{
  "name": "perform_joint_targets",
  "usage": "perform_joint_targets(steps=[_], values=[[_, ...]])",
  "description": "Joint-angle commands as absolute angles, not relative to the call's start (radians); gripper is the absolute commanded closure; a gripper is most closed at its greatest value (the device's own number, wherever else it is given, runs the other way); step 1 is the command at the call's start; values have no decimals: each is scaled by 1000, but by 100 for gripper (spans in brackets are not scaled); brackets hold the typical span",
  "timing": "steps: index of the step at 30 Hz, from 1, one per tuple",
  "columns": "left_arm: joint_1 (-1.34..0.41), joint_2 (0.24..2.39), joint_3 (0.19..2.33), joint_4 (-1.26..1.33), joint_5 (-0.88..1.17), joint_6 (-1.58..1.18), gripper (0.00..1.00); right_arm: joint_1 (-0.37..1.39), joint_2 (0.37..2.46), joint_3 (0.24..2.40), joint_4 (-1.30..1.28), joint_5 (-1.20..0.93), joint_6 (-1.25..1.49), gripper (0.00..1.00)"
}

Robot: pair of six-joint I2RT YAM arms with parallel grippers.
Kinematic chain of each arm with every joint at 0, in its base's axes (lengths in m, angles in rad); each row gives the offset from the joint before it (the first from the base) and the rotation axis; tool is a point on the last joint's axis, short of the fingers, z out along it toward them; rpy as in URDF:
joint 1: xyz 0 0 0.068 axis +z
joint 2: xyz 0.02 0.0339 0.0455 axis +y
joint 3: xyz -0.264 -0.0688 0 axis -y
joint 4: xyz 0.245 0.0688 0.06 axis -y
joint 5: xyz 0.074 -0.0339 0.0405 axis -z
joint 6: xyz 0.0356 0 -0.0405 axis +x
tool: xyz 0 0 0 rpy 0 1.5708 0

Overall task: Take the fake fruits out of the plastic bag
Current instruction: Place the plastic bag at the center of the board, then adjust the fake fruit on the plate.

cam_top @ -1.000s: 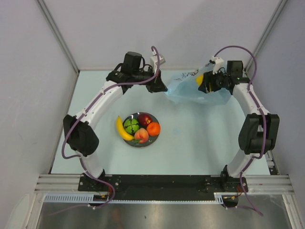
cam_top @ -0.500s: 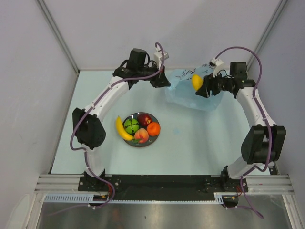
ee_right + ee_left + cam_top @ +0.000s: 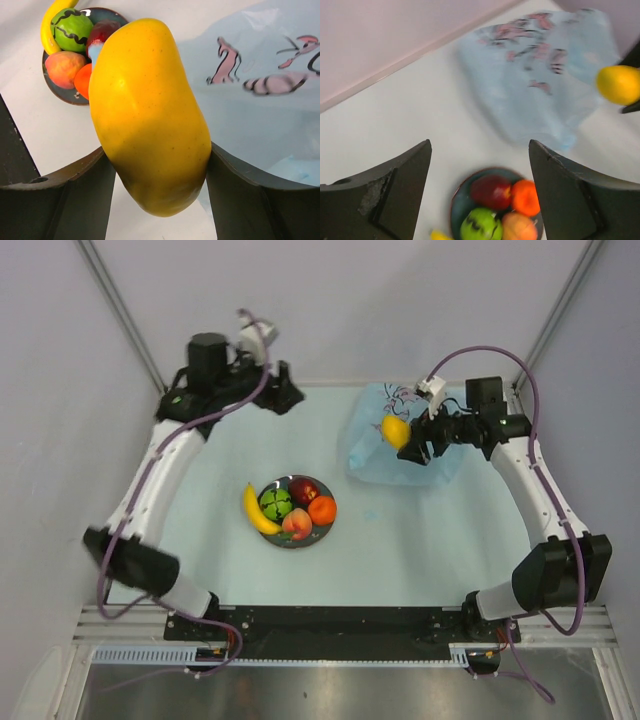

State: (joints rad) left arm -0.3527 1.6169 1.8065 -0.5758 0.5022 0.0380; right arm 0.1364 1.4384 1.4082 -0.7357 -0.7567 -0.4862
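Above the plastic bag (image 3: 378, 458), my right jaws pinch the mango (image 3: 395, 429), probably plate-bound (image 3: 457, 200); left jaws spread, empty.

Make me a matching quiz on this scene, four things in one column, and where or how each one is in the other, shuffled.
1 mango
2 orange
3 plastic bag
4 left gripper

A open, holding nothing
B on the dark plate
C clamped in the right gripper
D lying on the table, ungripped

Pairs: 1-C, 2-B, 3-D, 4-A
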Motion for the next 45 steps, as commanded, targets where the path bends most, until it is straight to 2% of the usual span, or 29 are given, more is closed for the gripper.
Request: perform_joint_targets(steps=[1, 7, 11, 15, 21, 31, 34, 36, 45], values=[[-153, 1341, 1551, -691, 270, 19, 18, 201, 1450, 1413, -698, -744, -462, 57], [90, 1244, 1121, -712, 423, -113, 20, 284, 1514, 1443, -703, -710, -472, 55], [124, 1256, 945, -629, 558, -178, 23, 321, 1554, 1480, -709, -698, -460, 55], [152, 1267, 816, -526, 604, -261, 23, 336, 1575, 1493, -689, -689, -430, 54], [164, 1348, 802, -430, 689, -321, 25, 356, 1586, 1491, -704, -658, -451, 53], [189, 1514, 909, -387, 652, -351, 31, 368, 1594, 1480, -692, -615, -472, 50], [193, 1581, 951, -365, 682, -351, 36, 368, 1595, 1476, -693, -609, -477, 50], [192, 1618, 974, -356, 722, -348, 43, 368, 1595, 1470, -692, -601, -477, 50], [192, 1697, 1022, -377, 793, -325, 49, 370, 1598, 1454, -687, -581, -497, 50]])
